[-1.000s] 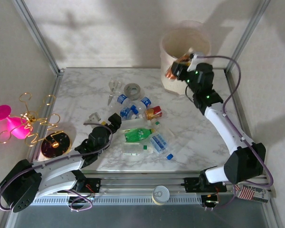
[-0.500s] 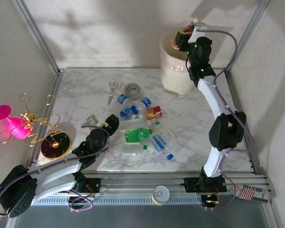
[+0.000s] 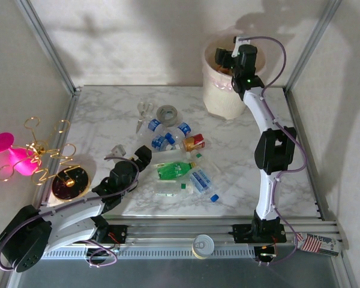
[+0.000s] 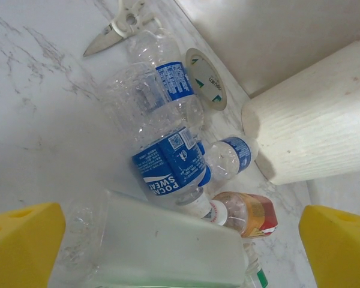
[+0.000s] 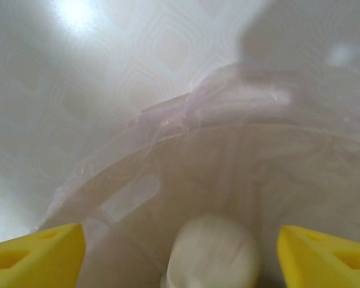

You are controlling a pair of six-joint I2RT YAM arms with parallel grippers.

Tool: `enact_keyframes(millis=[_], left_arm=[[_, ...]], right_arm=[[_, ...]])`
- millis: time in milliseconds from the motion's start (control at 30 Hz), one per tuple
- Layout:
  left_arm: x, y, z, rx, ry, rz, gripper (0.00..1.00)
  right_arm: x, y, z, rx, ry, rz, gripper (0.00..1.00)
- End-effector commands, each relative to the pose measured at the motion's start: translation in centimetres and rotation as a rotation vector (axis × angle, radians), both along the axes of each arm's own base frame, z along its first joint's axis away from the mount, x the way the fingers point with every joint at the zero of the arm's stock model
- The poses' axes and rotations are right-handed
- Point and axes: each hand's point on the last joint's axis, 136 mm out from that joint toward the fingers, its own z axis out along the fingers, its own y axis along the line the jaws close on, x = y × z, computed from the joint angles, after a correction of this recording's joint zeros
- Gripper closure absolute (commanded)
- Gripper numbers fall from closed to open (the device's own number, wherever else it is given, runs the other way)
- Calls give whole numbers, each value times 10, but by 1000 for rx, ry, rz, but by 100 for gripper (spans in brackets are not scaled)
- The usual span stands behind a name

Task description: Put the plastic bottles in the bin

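Marble-veined and glossy, the table (image 3: 108, 129) carries a loose heap of plastic bottles (image 3: 179, 157): crinkled clear ones with blue labels, a green one (image 3: 171, 170) and one with an orange-red label (image 3: 195, 142). A grey tape roll (image 3: 167, 113) and scissors (image 3: 143, 113) lie behind the heap. The bin (image 3: 223, 99), a round cream bucket with a finely textured wall, stands at the far right.

The left jaws stand wide and hold nothing, their yellow fingertips (image 4: 21, 240) at the frame's bottom corners, low beside the heap's near side. The left wrist view makes the lettering on a blue label (image 4: 171, 165) readable, which the top view cannot. The right jaws hang over the bin's mouth, also spread wide. Between them the right wrist view shows the thin, wrinkled pinkish bag (image 5: 186, 108) and a blurred pale round shape (image 5: 213, 255) I cannot name.
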Motion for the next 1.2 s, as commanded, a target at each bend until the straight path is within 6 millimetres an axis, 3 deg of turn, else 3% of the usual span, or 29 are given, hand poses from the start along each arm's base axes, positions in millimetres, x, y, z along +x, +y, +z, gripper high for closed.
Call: enact_keyframes(millis=[0,100,233,333,433,633,833,967,1167], left_arm=[[6,-5,11,-7,-18,-12,0],[9,-7,12,-6,-23,-16,0],[11,-10,13,-13,-28,-22,0],[14,-13,14,-13,-28,-27,0],[17,-16,14,-10,-21,-32,1],[22,-20,11,-4,2,-33,0],[25,-23,11,-20,-5,-28,0],[30,-37,13,-42,-3,-81,0],[35,-69,13,-45,11,-203,0]], right_arm=[[-19,-5,63,24,-116,-5,12],[-37,-4,88,29,-159,24,11],[-77,2,113,56,-220,79,7],[-111,12,113,84,-220,153,1],[-145,20,97,85,-197,201,1],[-208,36,35,93,-57,301,1],[-267,62,-56,76,195,394,1],[-303,68,-113,65,361,414,1],[-338,67,-183,9,595,382,3]])
